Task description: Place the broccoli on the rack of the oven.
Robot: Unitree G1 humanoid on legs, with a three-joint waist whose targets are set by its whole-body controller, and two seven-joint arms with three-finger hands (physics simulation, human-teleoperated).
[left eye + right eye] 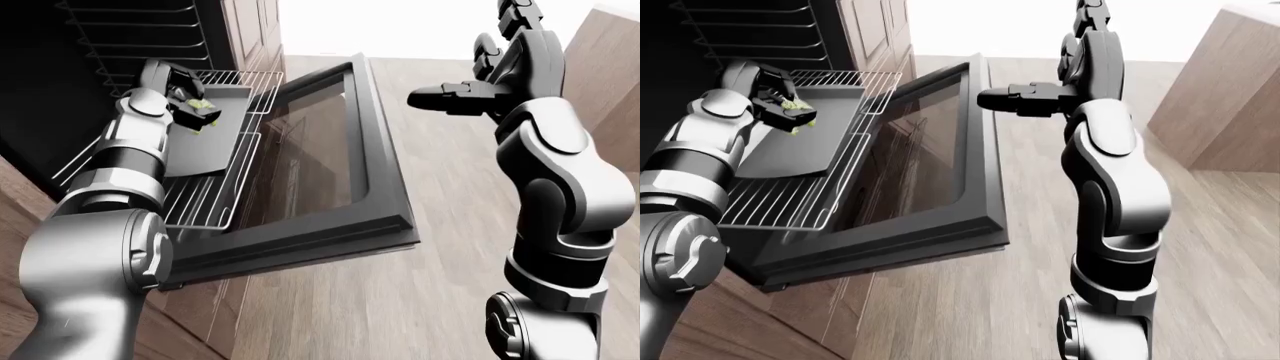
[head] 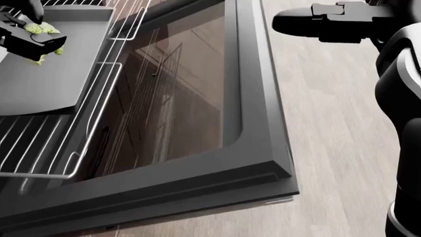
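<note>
Right now I have my left hand [image 2: 26,37] up at the top left of the head view, its dark fingers [image 2: 41,43] wrapped around the broccoli [image 2: 41,29]; green florets show above and below the fingers, so the grip is closed on it. I see the broccoli held over the grey baking tray [image 2: 59,74], near the tray's upper left corner, though I cannot tell whether it touches the tray surface. That tray lies on the pulled-out wire oven rack [image 2: 39,148], which sticks out over the open oven door [image 2: 250,123]. The door hangs down flat with its glass pane [image 2: 177,98] facing up, reflecting more wire shelving. In the left-eye view I can follow my left arm [image 1: 130,165] reaching from the lower left up into the oven mouth, with the dark oven cavity [image 1: 110,37] and its side rails above.

My right hand [image 2: 316,22] is well apart from all that, at the upper right of the head view over the wooden floor [image 2: 329,123]. Its fingers are stretched out straight and hold nothing. From the right-eye view a wooden cabinet [image 1: 1230,97] stands at the far right, beside my right arm [image 1: 1110,172]
</note>
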